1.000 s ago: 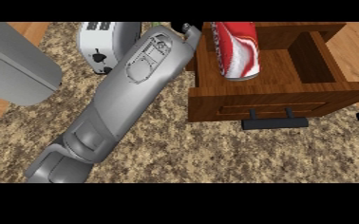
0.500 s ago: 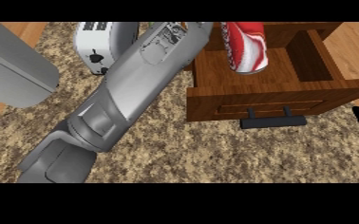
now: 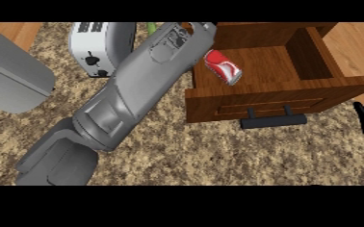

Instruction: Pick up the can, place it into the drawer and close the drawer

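The red and white can (image 3: 223, 67) lies on its side on the floor of the open wooden drawer (image 3: 284, 72), near the drawer's left wall, with nothing touching it. My left forearm (image 3: 142, 86) runs from the lower left up to the drawer's back left corner. Its hand is cut off past the top of the view. The drawer's front panel carries a black bar handle (image 3: 274, 120) and stands pulled out over the counter. A thin black sliver of my right hand (image 3: 359, 117) shows at the right edge, beside the drawer front.
A white toaster (image 3: 95, 48) stands at the back, left of my forearm. A large grey object (image 3: 21, 84) sits at the left edge. Something green (image 3: 151, 27) peeks out between the toaster and my forearm. Speckled stone counter (image 3: 213, 154) spreads in front of the drawer.
The can was held high over the drawer's left side; now it lies low inside the drawer, free of my hand. My left forearm has shifted slightly.
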Robot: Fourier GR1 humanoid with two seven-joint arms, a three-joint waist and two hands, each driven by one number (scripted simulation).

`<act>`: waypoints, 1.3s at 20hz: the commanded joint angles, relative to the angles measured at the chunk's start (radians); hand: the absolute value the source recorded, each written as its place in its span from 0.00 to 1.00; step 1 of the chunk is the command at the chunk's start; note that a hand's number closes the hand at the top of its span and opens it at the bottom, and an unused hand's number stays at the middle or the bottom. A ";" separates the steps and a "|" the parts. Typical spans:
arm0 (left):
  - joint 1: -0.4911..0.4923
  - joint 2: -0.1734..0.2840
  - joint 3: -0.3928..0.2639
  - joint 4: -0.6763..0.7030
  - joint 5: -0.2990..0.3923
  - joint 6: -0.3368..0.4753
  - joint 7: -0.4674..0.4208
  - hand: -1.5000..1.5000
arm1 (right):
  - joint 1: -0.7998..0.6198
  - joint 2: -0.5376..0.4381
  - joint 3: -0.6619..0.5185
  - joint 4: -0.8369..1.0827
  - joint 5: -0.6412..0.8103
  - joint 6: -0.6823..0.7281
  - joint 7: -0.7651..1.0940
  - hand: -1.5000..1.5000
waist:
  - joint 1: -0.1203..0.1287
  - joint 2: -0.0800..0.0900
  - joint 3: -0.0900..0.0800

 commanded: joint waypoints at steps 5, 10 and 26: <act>0.013 0.000 -0.079 0.073 0.057 0.025 -0.086 1.00 | -0.028 -0.016 -0.014 0.002 -0.018 0.001 0.016 0.00 | -0.019 0.005 0.000; 0.026 0.000 -0.148 0.092 0.078 0.050 -0.086 1.00 | -0.084 -0.039 -0.027 0.042 -0.027 0.000 0.019 0.00 | -0.033 0.009 0.001; 0.047 0.000 -0.223 0.135 0.139 0.176 -0.130 0.00 | -0.083 -0.030 0.009 0.070 0.001 0.017 -0.017 0.00 | -0.057 0.017 0.001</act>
